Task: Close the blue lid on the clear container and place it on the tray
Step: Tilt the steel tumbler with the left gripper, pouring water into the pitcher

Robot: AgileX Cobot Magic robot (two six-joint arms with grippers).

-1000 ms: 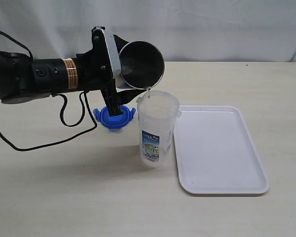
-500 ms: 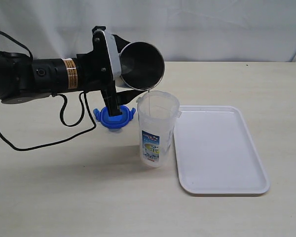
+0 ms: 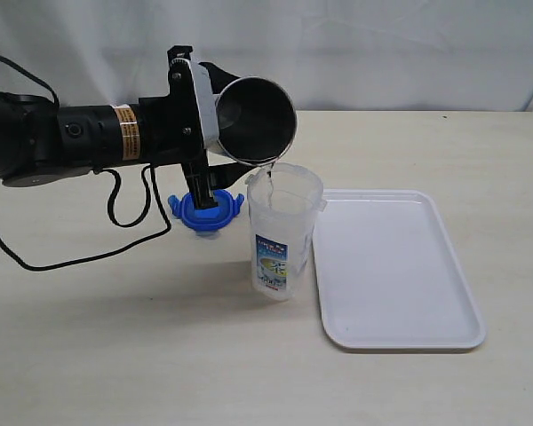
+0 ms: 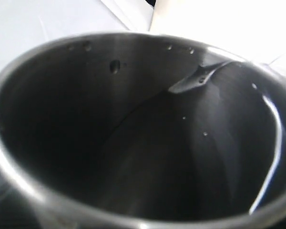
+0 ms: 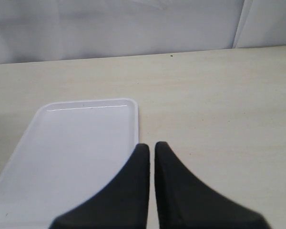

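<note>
1. Left gripper (image 3: 204,133) has its jaws spread wide around a grey stainless-steel cup (image 3: 256,120). It's gripping the cup and holding it in the air, tipped on its side with the open mouth facing the exterior camera.
2. The left wrist view is pretty much all cup (image 4: 133,143): dark inside, with a few droplets on the wall.
3. The cup's lower rim sits right over the mouth of the tall clear plastic container (image 3: 284,231), and a thin trickle runs down into it.
4. The container stands upright on the pale tabletop (image 3: 115,355), just below and to the right of the left gripper. It's translucent and slightly tapered, has a blue-and-yellow label low on the side, and is open on top.
5. The small bright-blue plastic lid (image 3: 206,213) lies flat on the table under the left gripper, to the left of the container and not touching it. A black finger hides part of it, and the snap tabs stick out at the sides.
6. The flat white rectangular tray (image 3: 395,266) with a low rim is just beside the container, on its right.
7. Right gripper (image 5: 151,145) isn't in the exterior view. Its own camera shows the two black fingers pressed together with nothing in them, hanging near the tray's (image 5: 76,143) edge.
</note>
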